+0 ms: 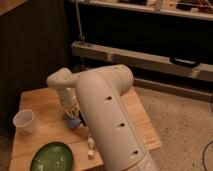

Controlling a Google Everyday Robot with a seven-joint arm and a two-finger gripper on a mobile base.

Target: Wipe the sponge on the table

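The light wooden table [46, 106] fills the lower left of the camera view. My white arm reaches over it from the lower right, and its wrist bends down to the gripper [73, 116] near the middle of the top. The gripper is shut on the small light-blue sponge [71, 121], which is pressed against the wood. Much of the blue sponge shows under the fingers. The arm hides the table's right half.
A clear plastic cup [24, 121] stands at the table's left edge. A green plate [51, 158] lies at the front left. A small white object [91, 149] sits beside the arm. Behind are a dark shelf unit and a metal rail [150, 57]. Speckled floor [182, 125] lies to the right.
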